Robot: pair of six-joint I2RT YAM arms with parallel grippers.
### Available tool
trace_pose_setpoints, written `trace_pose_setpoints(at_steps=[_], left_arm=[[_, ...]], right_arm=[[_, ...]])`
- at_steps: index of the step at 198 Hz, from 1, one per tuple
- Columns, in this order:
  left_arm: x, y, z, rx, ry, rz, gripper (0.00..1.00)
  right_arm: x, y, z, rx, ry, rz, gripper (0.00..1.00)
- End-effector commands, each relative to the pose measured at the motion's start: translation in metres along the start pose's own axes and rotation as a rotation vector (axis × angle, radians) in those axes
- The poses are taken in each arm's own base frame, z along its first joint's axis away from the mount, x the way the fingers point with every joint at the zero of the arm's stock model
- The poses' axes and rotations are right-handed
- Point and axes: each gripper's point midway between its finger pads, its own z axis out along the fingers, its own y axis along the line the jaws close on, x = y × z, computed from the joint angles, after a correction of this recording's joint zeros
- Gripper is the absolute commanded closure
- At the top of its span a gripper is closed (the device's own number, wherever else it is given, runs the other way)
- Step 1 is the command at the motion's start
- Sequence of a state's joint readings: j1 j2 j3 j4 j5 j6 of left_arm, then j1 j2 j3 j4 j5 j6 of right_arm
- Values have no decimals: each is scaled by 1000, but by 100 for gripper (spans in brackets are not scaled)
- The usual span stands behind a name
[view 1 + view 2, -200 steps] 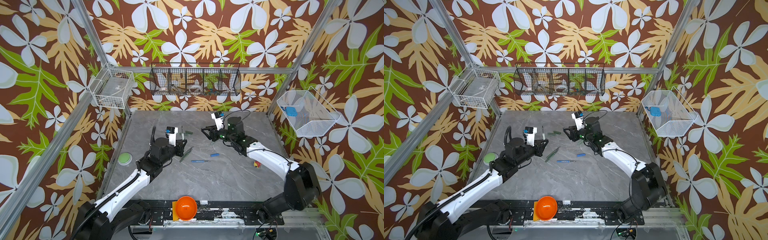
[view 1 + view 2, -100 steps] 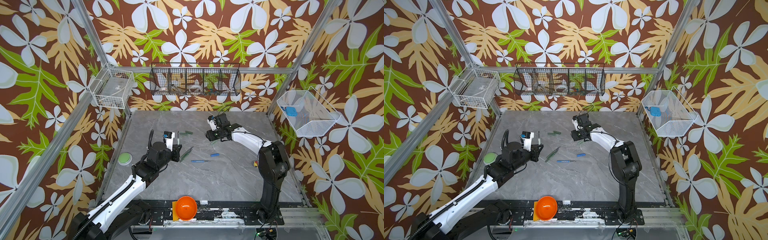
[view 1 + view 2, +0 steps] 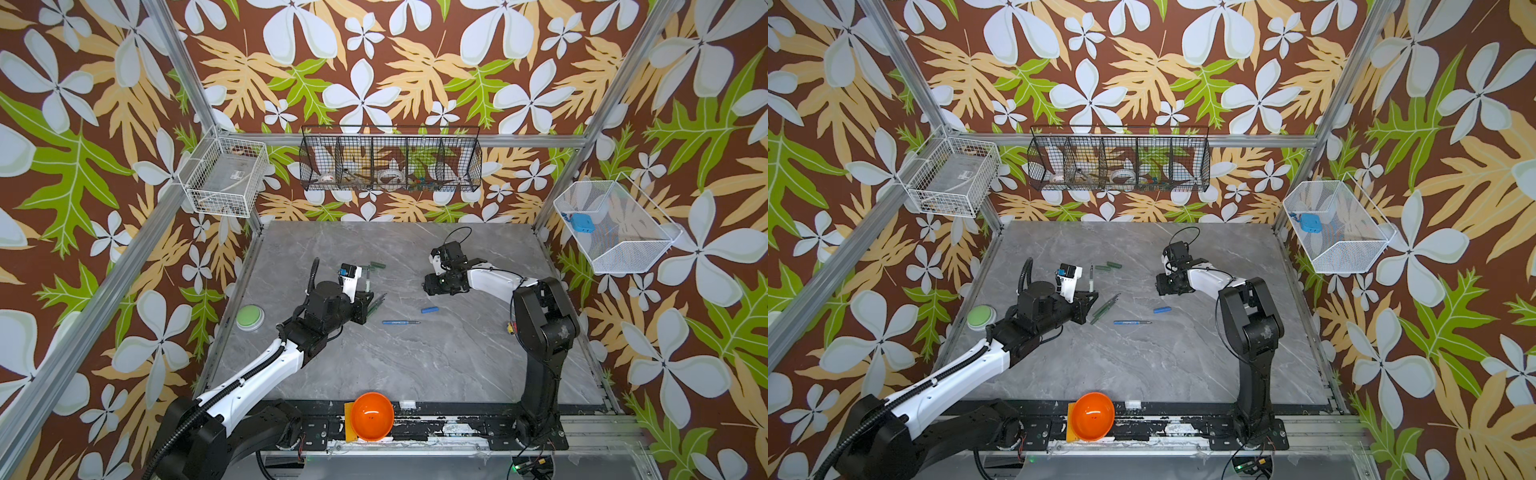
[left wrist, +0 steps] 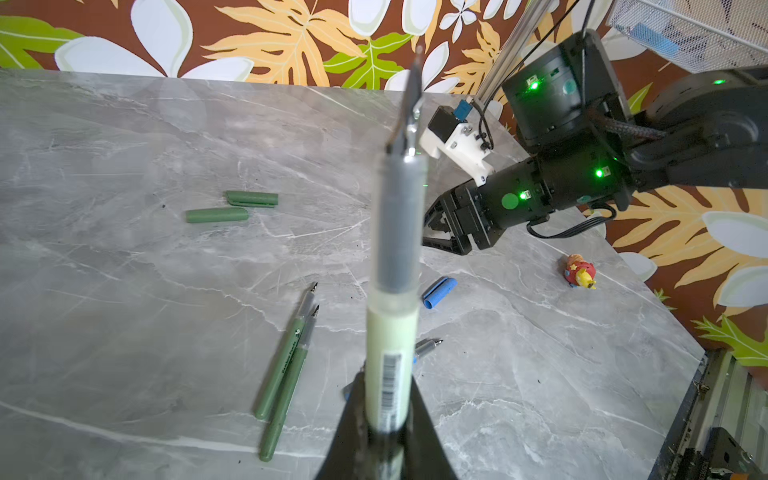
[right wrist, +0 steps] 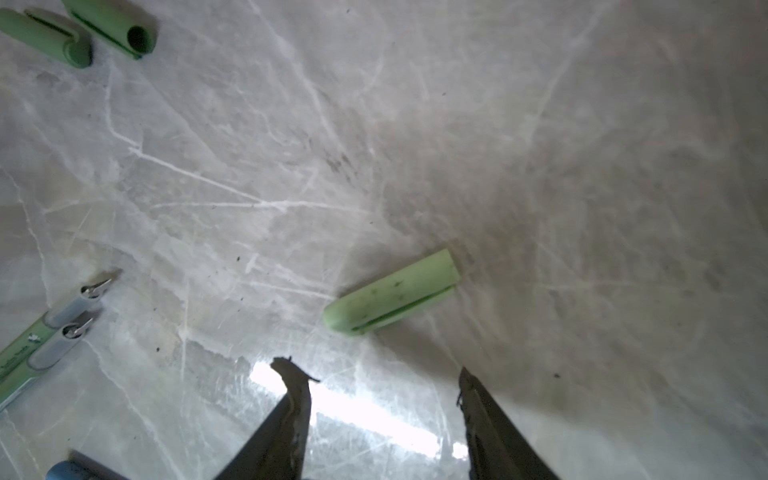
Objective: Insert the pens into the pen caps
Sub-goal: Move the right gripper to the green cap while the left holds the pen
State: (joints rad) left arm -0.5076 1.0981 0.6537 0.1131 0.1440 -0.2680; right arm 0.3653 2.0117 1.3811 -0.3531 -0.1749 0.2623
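My left gripper [image 4: 388,415] is shut on the pale green pen [image 4: 392,257] and holds it upright, tip up, over the table's left middle [image 3: 368,279]. Two dark green pens [image 3: 376,301] lie side by side just beyond it. The blue pen [image 3: 401,322] and the blue cap [image 3: 430,309] lie in the middle of the table. Two dark green caps [image 3: 376,265] rest further back. My right gripper [image 5: 374,374] hangs open, low over the table, with the pale green cap [image 5: 392,291] lying just beyond its fingertips. That cap is hidden under the gripper [image 3: 430,286] in both top views.
A green button [image 3: 250,318] sits at the table's left edge and an orange bowl [image 3: 372,415] at the front rail. A small red and yellow toy [image 4: 581,272] lies near the right arm's base. Wire baskets hang on the back and side walls.
The right arm has folded its elbow upward and its gripper has dropped toward the table, with the jaws spreading wider. The left gripper has come down a little with the pen.
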Motion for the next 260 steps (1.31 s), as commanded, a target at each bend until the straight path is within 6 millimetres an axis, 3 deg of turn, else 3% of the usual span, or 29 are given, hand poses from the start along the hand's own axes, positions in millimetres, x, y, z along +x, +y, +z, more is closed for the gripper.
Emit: trace_pose_setpoints(at_steps=[1, 124, 160, 209, 260], left_arm=[[-16, -8, -1, 37, -53, 12, 100], [-15, -2, 0, 0, -45, 28, 100], [-14, -3, 0, 9, -45, 24, 100], [-10, -5, 1, 27, -48, 21, 100], [-4, -4, 6, 32, -37, 34, 100]], right_arm=[[-10, 5, 4, -30, -28, 3, 40], [-36, 40, 39, -213, -22, -33, 39], [-20, 57, 41, -281, 46, -74, 41], [15, 60, 27, -291, 148, -120, 45], [28, 51, -12, -225, 175, -143, 59]])
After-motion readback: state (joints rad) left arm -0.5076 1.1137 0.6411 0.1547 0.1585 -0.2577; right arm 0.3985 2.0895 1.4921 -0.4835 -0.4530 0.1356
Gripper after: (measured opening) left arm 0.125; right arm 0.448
